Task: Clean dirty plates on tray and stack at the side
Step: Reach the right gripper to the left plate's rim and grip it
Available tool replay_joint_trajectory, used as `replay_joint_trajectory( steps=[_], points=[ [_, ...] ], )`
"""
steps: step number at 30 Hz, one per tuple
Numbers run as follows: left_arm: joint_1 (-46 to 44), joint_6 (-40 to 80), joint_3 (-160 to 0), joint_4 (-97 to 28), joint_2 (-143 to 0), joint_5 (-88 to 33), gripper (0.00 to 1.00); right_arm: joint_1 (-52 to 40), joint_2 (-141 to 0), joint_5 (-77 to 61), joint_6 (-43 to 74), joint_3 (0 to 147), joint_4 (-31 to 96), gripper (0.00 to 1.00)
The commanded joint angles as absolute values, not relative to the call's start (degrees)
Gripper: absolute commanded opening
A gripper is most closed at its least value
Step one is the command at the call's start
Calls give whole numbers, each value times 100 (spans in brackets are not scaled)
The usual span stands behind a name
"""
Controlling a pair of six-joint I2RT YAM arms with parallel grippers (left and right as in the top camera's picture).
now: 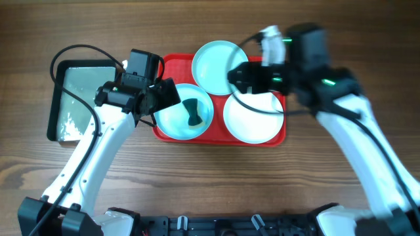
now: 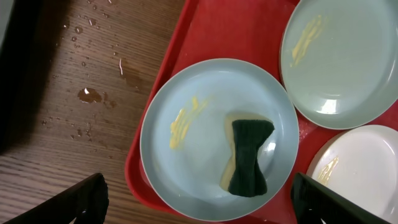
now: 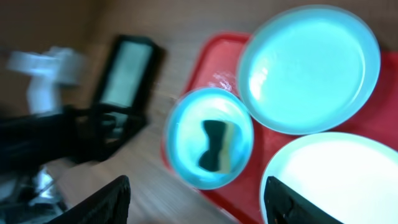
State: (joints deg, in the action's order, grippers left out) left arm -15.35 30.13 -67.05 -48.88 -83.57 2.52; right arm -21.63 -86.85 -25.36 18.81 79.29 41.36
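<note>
The red tray holds all three plates. The front-left aqua plate carries a green-and-yellow sponge and a yellow smear. Behind it lies the second aqua plate, at the right the white plate. My left gripper hovers open and empty over the front-left plate, with the sponge just ahead of the fingers. My right gripper is open and empty above the tray, between the back plate and the white plate. Its view is blurred.
A dark narrow tray with greenish water stands left of the red tray. Water drops lie on the wooden table between them. The back plate and the white plate also bear yellow smears.
</note>
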Motion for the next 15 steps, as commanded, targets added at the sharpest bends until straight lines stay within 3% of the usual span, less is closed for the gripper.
replay_joint_trajectory(
  steps=[1,5,8,15],
  points=[
    [-1514,3048,-6751,-4893,-8364,268,92,-2477,-9533,-1752,2139,7988,3780,61],
    [-1514,3048,-6751,-4895,-8364,266,93,-2624,-10232,-1754,2110,7988,3481,37],
    [-1514,3048,-6751,-4893,-8370,266,93,-2630,-10624,-1754,2095,7988,3448,26],
    [-1516,3050,-6751,-4864,-8493,263,93,-2746,-11581,-2279,2056,7988,2991,26]
  ],
)
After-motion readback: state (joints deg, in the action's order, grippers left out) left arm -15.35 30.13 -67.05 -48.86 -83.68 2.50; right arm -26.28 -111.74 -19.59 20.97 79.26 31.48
